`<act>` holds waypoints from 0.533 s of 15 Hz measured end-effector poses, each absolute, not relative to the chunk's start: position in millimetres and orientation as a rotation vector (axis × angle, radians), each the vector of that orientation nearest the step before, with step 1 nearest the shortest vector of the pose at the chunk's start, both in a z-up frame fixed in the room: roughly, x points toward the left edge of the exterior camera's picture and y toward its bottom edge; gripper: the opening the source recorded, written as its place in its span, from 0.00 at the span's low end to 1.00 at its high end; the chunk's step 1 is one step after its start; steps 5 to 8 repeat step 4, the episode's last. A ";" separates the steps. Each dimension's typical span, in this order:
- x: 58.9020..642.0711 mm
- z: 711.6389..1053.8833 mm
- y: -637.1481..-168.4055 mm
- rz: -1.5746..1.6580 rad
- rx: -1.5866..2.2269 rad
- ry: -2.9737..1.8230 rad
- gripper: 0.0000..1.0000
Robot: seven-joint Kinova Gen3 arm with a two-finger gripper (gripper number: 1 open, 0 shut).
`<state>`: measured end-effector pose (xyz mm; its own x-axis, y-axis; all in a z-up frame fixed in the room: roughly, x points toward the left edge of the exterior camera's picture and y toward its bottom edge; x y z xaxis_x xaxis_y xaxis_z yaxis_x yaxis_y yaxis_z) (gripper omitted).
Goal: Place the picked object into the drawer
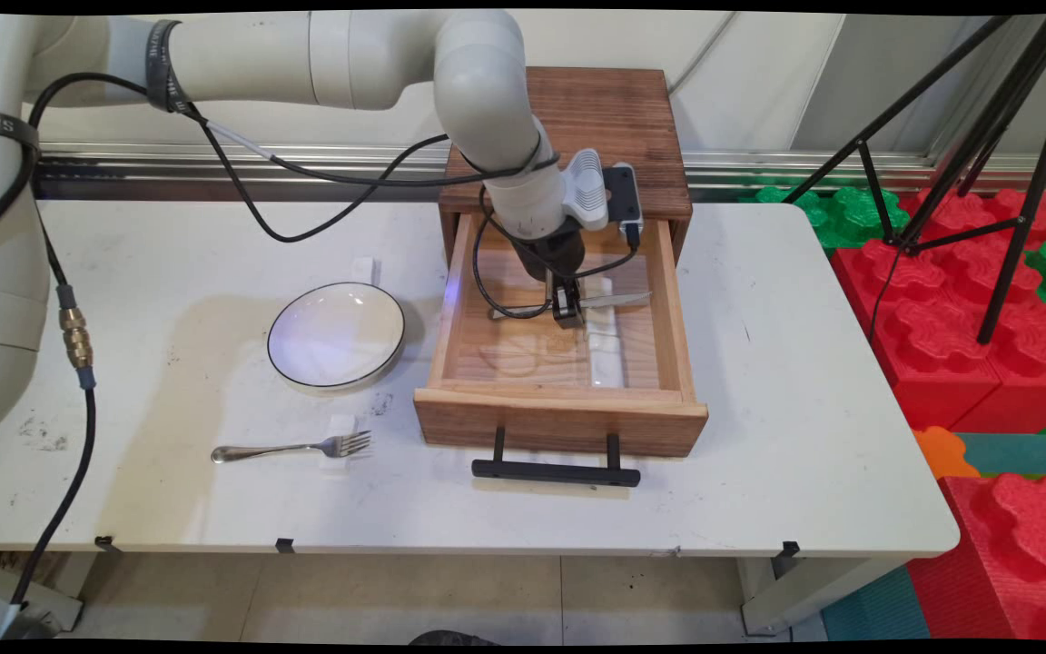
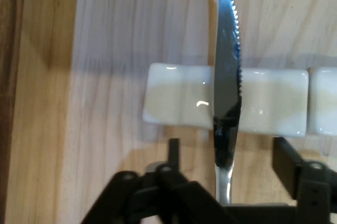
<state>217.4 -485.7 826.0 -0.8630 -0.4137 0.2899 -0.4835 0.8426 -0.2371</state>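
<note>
I have the claw (image 2: 224, 153) lowered inside the open wooden drawer (image 1: 668, 327), which sits on the white bench (image 1: 786, 381). In the hand view its two fingers (image 2: 172, 153) stand apart, one on each side of the knife (image 2: 227, 92), with a visible gap to the metal on both sides; I judge the claw open and holding nothing. The knife lies directly between the fingers, its handle end under the claw and its serrated blade running straight ahead of it, so the long axis points away from the claw along its line of sight. The blade crosses a white rest (image 2: 181, 103) laid crosswise just ahead of the fingertips; a second white piece (image 2: 324, 103) adjoins it on one side. Well away from the claw, outside the drawer, a white plate (image 1: 337, 334) with a dark rim and a fork (image 1: 291, 449) lie on the bench, the fork's tines over a small white rest. Count: one knife, one fork, one plate, one drawer with one black handle (image 1: 556, 470).
</note>
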 end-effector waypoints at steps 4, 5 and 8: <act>215.9 825.4 -486.2 0.456 0.691 -2.788 1.00; 215.9 825.4 -486.2 0.456 0.691 -2.788 1.00; 215.9 825.4 -486.2 0.456 0.691 -2.788 1.00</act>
